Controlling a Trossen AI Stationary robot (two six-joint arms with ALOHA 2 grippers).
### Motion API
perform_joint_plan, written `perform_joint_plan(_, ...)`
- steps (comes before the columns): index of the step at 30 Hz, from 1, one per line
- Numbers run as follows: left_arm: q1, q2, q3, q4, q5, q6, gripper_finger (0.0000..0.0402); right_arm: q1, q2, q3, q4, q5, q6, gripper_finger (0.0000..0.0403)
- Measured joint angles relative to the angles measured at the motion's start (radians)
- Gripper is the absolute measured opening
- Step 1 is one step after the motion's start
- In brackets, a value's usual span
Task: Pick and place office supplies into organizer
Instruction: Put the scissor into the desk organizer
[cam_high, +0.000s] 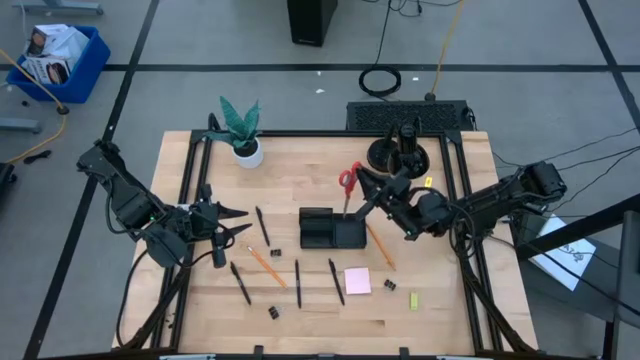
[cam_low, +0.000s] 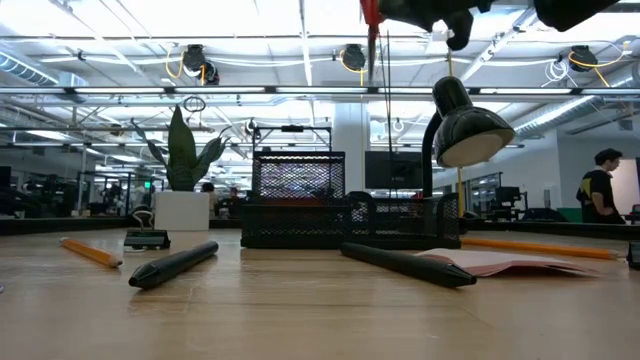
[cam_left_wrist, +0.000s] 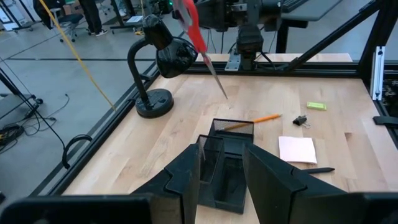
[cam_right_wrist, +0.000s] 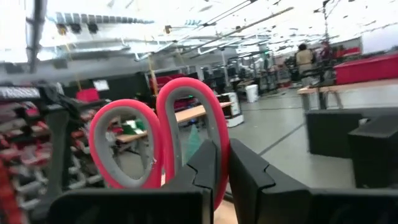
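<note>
My right gripper (cam_high: 368, 186) is shut on the red-handled scissors (cam_high: 348, 181), held in the air above the black organizer (cam_high: 331, 229) at the table's middle. The blades (cam_left_wrist: 214, 74) point down toward the table. My left gripper (cam_high: 228, 224) stands open at the left, its fingers pointing toward the organizer (cam_left_wrist: 227, 165), touching nothing. Black pens (cam_high: 297, 282), two orange pencils (cam_high: 267, 265), a pink sticky-note pad (cam_high: 357, 281), small binder clips (cam_high: 273, 312) and a yellow-green piece (cam_high: 414, 301) lie flat on the wood. My right gripper pinches the rim of one red handle loop (cam_right_wrist: 219, 146) between its two fingers (cam_right_wrist: 202, 171). The fingers come about level from the table's right side. The scissors are lifted clear, handles up, blades hanging down and slightly slanted above the organizer.
A potted plant (cam_high: 243, 135) stands at the far left of the table. A black desk lamp (cam_high: 402, 152) on a round base stands at the far right, close behind my right gripper. Black frame rails (cam_high: 455, 170) run along the table's edges.
</note>
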Motion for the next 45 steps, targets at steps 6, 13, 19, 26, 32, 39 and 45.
perform_joint_plan(6,0.0,0.0,0.0,0.0,0.0,0.0,0.0127,-0.035,0.0,0.0,-0.003,-0.003,0.128,0.0015)
perform_joint_plan(13,0.0,0.0,0.0,0.0,0.0,0.0,0.0127,-0.059,0.0,0.0,-0.012,-0.076,0.223,0.0015)
perform_joint_plan(19,0.0,0.0,0.0,0.0,0.0,0.0,0.0127,-0.066,0.0,0.0,-0.019,-0.076,0.249,0.0015)
perform_joint_plan(26,0.0,0.0,0.0,0.0,0.0,0.0,0.0127,-0.065,0.0,0.0,-0.019,-0.076,0.251,0.0015)
perform_joint_plan(32,0.0,0.0,0.0,0.0,0.0,0.0,0.0127,-0.065,0.0,0.0,-0.019,-0.076,0.251,0.0015)
perform_joint_plan(39,0.0,0.0,0.0,0.0,0.0,0.0,0.0127,-0.066,0.0,0.0,-0.017,-0.077,0.259,0.0015)
perform_joint_plan(45,0.0,0.0,0.0,0.0,0.0,0.0,0.0127,-0.066,0.0,0.0,0.002,-0.078,0.259,0.0015)
